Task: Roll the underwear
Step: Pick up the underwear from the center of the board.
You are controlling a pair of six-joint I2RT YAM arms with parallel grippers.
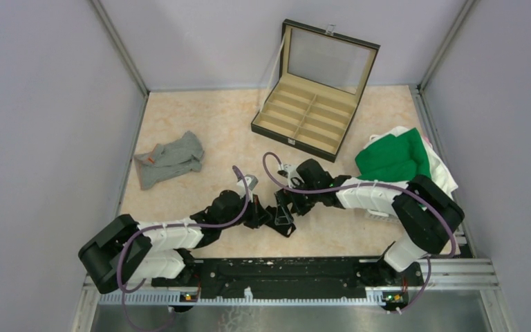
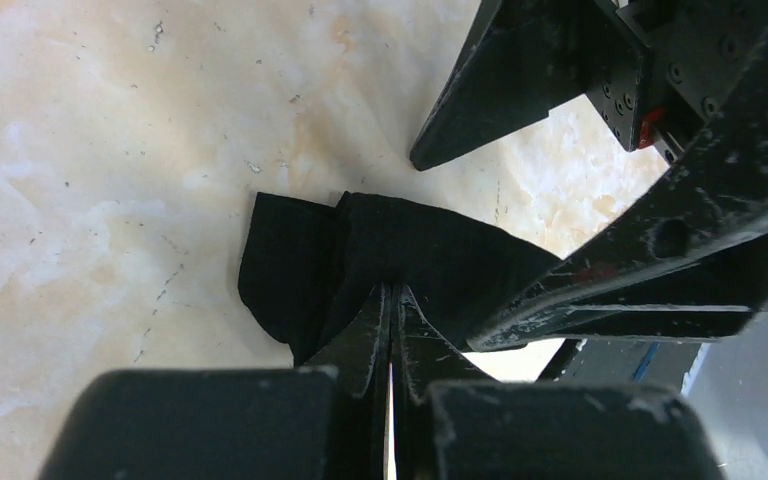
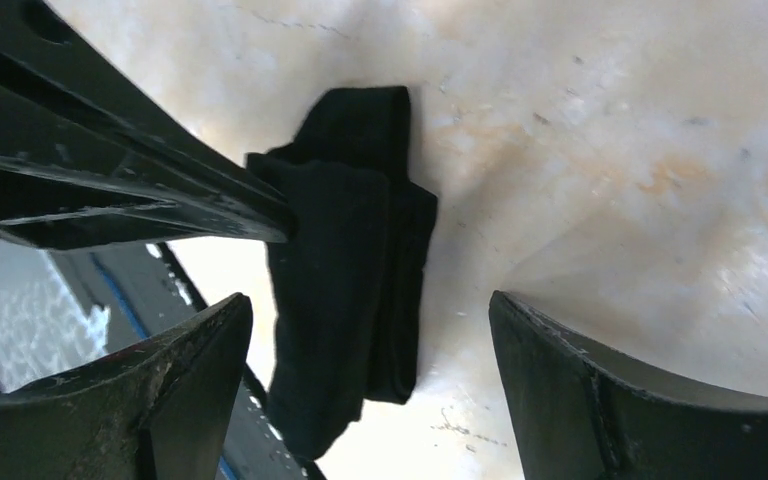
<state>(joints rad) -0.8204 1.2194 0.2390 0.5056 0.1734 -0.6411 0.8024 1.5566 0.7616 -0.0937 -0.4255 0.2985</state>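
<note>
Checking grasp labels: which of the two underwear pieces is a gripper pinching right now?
The black underwear, pinched in the shut left gripper. The grey underwear lies untouched far off to the left, with no gripper near it.

Bright, even light seemingly from overhead, soft shadows and pale glare on the bench (image 3: 660,150), close foreground slightly soft in wrist views, black underwear (image 3: 350,260) folds hard to read

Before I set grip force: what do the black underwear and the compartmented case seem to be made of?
The black underwear looks like soft matte fabric: it lies in limp folds. The case seems rigid, black outside, with beige felt-like lining; exact material unclear.
</note>
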